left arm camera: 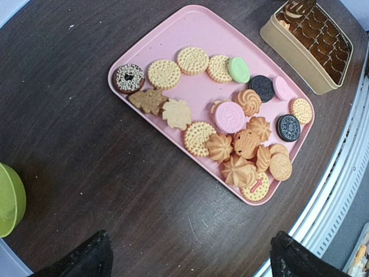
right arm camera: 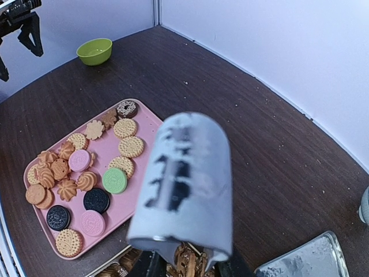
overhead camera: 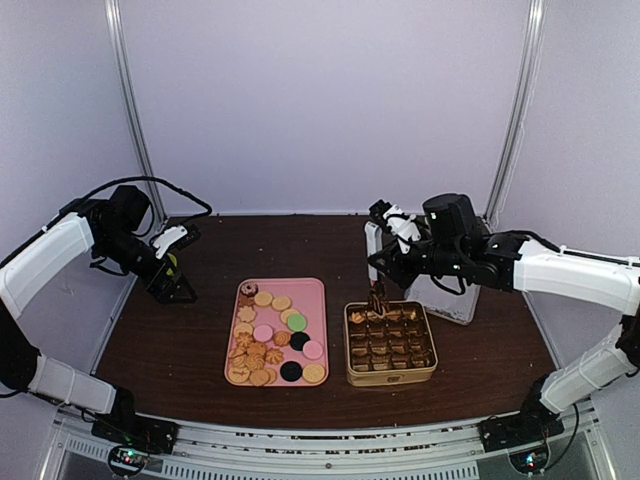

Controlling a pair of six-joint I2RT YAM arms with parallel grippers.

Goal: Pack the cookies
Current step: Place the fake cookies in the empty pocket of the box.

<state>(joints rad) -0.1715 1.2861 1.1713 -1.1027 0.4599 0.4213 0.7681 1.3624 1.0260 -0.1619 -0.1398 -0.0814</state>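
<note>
The cookies (overhead camera: 263, 333) (left arm camera: 229, 117) (right arm camera: 115, 180) lie spread over a pink tray (overhead camera: 310, 290) (left arm camera: 190, 29) (right arm camera: 102, 149); most are tan, a few pink, black or green. My right gripper (overhead camera: 385, 270) (right arm camera: 190, 265) is shut on metal tongs (overhead camera: 378, 290) (right arm camera: 184, 184), whose tips are empty just above the far left corner of the gold tin (overhead camera: 390, 378) (left arm camera: 294, 55). At the far left, raised over bare table, my left gripper (overhead camera: 175, 285) (left arm camera: 190, 259) stands open with nothing between its fingers.
The tin has a grid of small compartments and sits right of the tray. Its lid (overhead camera: 445, 300) (right arm camera: 311, 259) lies behind it to the right. A green bowl (overhead camera: 172, 264) (left arm camera: 8, 199) (right arm camera: 95, 51) stands by the left gripper. Pale walls close in the table's sides and back.
</note>
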